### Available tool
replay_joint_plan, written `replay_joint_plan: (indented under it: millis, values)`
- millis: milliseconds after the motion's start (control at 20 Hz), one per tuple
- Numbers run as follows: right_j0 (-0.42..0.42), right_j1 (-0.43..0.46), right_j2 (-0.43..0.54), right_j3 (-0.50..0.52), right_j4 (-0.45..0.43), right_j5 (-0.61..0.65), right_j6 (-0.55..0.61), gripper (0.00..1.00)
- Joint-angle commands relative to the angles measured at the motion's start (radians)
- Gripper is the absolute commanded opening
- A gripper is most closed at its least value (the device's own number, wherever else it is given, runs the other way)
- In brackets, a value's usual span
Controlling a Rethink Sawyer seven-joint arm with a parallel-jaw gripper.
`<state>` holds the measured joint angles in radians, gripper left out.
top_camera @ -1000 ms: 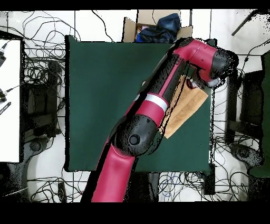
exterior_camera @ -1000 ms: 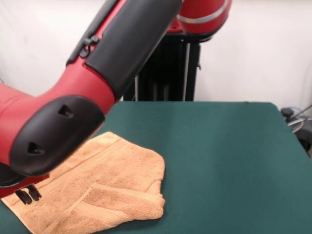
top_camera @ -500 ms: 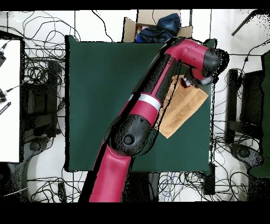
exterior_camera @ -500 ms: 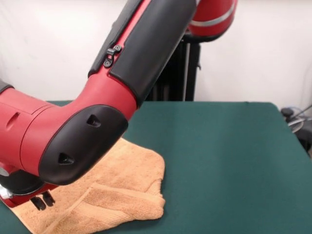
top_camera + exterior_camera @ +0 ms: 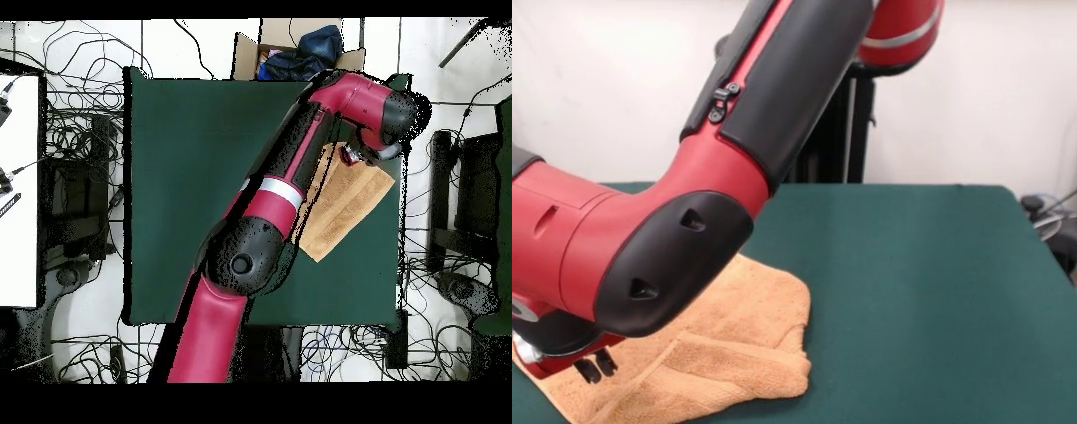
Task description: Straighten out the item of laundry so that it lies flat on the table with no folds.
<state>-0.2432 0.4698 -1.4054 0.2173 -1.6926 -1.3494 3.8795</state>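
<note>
Dark green felt counter (image 5: 927, 291) against a white wall, cables and a cardboard box (image 5: 290, 50) crowding the floor beyond its edges in the overhead view. Peach terry towel (image 5: 733, 344) lying near one corner of the counter, skewed to the edges, with a thick doubled flap along its front edge and a rounded, rolled corner toward the counter's middle. Not flat yet; at least one fold left to open.

Tool (image 5: 594, 366) hanging low over the towel's end by the counter's side edge, two dark tips showing beneath the red wrist; cannot tell whether spread or pressed together, nor whether touching the cloth. Red and black arm (image 5: 715, 177) hiding much of the towel's far part.

Best approach, as a judgement: pinch only the top layer at the flap's free edge, lift just clear, draw outward away from the crease toward open felt, release low. Risk: catching both layers and dragging the whole towel.
</note>
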Motion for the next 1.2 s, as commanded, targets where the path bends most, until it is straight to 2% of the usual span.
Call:
replay_joint_plan:
  millis: [50, 450, 750, 1000, 1200]
  values:
    - [0.043, 0.035, 0.009, -0.033, 0.073, -0.001, 0.232, 0.0]
    - [0.082, 0.008, 0.013, -0.015, 0.094, -0.063, 0.299, 0.0]
    - [0.13, -0.017, 0.022, 0.064, 0.106, -0.158, 0.319, 0.0]
    - [0.149, 0.002, 0.008, 0.083, 0.092, -0.264, 0.376, 0.0]
    - [0.139, 0.022, -0.015, 0.07, 0.069, -0.277, 0.387, 0.0]
